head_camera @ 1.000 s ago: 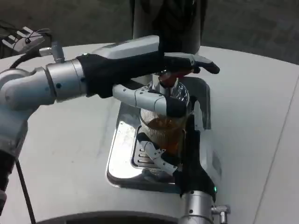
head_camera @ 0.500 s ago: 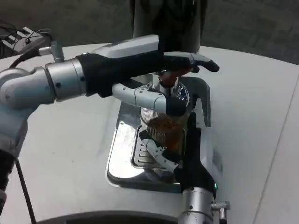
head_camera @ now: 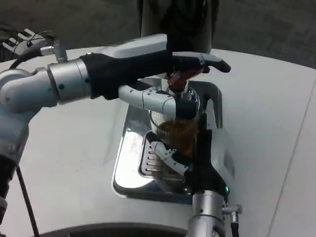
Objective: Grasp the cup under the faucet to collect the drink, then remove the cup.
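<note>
Cup: your cup [head_camera: 177, 129] stands on the metal tray [head_camera: 129, 163], right beneath the faucet [head_camera: 177, 81] — it sits there so the drink drops straight in. It is a clear ribbed cup, upright, with brown liquid filling roughly its lower half.

Right hand: your right hand [head_camera: 200, 148] comes up from the near edge and is open around the cup, not yet gripping it, one white finger hooked round the cup's near side and the dark palm against its right side. The tray supports the cup under the stream, and a closed grip is what you will need for lifting away.

Left hand: your left hand [head_camera: 158, 79] reaches across from the left at faucet height. Its long fingers lie over the reddish tap lever while one finger curls in front of the cup's rim. I judge it is pressing the lever to keep the drink running; whether it clamps the lever or only rests on it I cannot tell.

Tray: it lies on the white desk [head_camera: 74, 148] at the foot of the dark dispenser [head_camera: 175, 22], placed to catch drips.

Stage: collecting — the cup is partly filled and not yet taken out.

Next: let go of the lever first, then draw the cup out level so nothing slops.
</note>
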